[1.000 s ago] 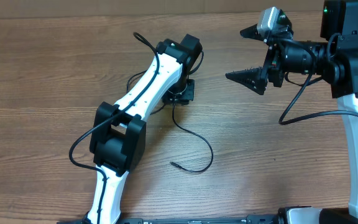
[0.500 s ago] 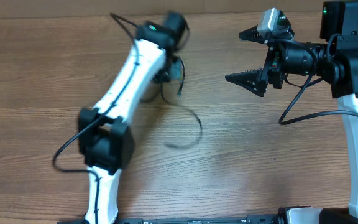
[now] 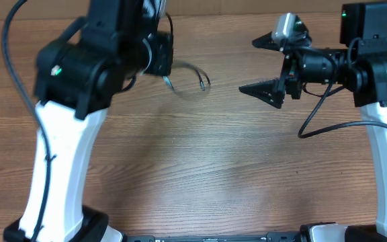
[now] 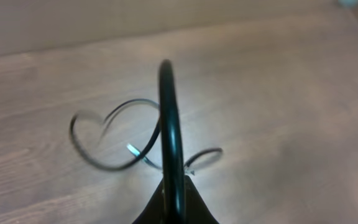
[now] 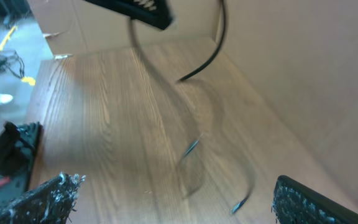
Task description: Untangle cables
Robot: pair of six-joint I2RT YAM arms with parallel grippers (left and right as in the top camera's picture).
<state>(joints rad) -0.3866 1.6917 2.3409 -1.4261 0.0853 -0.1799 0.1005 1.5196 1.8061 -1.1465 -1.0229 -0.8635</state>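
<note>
Lift-and-separate step, by my read: the left gripper is closed on one strand of the thin black flexible cables. In the left wrist view that strand rises straight out from between its tips, and the rest hangs below in blurred loops over the brown wood-grain table. Cannot tell whether the lowest ends touch the table. The white-and-black left arm is raised high, at the far left of the table. The right gripper is spread wide and empty, well apart from the bundle on its left, fingers aimed toward it. To do this well: hold the lift steady and let the swing die, since the motion blur makes any strand position unreliable. Then bring the right gripper in low on a single free tail near a small plug end, not on the crossing loops. Pinch one strand only and draw it sideways slowly. If the loops cinch instead of opening, back off. Main risk is catching two strands and tightening the knot.
</note>
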